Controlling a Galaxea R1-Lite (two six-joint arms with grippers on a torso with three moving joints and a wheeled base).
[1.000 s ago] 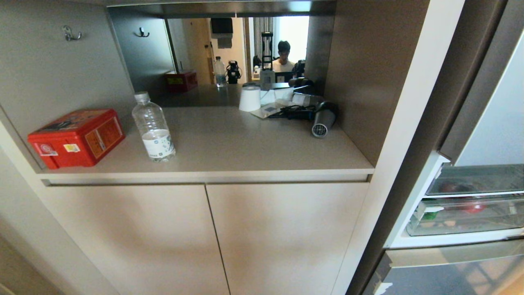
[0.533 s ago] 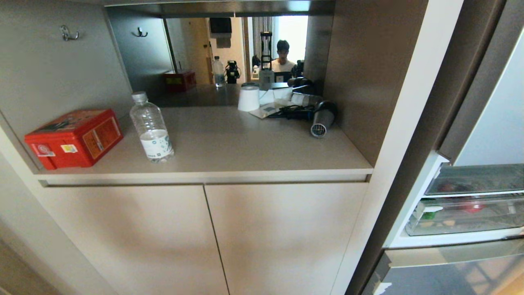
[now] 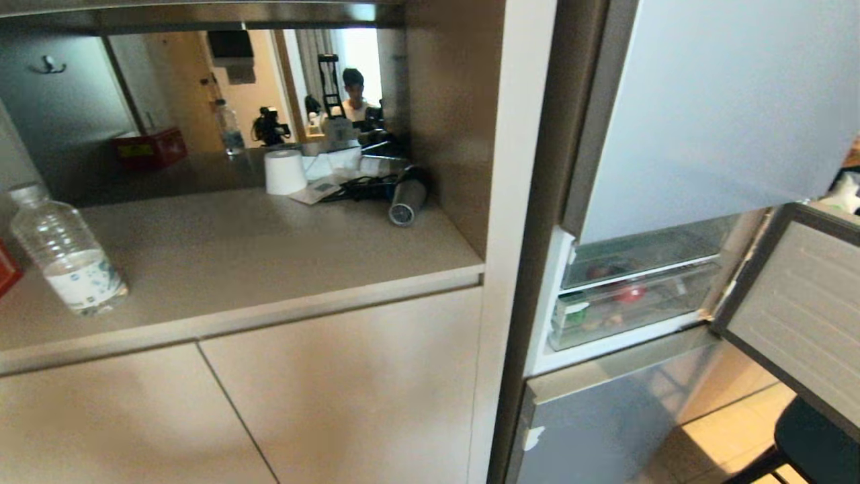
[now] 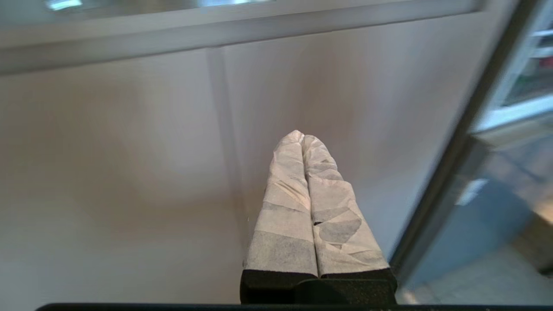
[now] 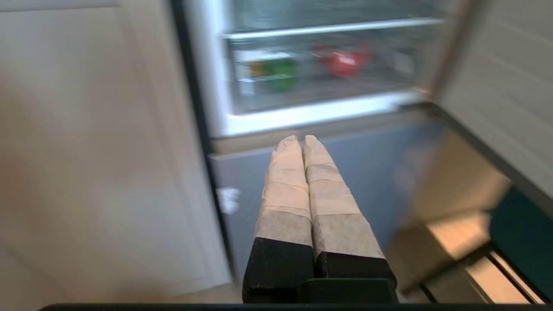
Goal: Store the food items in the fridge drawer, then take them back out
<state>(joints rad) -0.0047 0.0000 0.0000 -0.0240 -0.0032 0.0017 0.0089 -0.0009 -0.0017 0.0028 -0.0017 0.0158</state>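
Head view: fridge drawer (image 3: 625, 306) contents blurred behind clear plastic.

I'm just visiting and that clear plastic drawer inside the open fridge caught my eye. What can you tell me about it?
The fridge drawer is a wide, shallow bin of see-through plastic with a whitish front rim. It sits pushed in, low in the open fridge, under a clear shelf and above the grey steel-fronted panel. Blurred red and green shapes show through its front; what they are cannot be told. Nothing touches it from outside.

A: Swung right. Fridge drawer (image 3: 628, 306) now nearer frame centre, open fridge door (image 3: 796, 306) newly in view.
B: Red box nearly out at left edge; things themselves unmoved.
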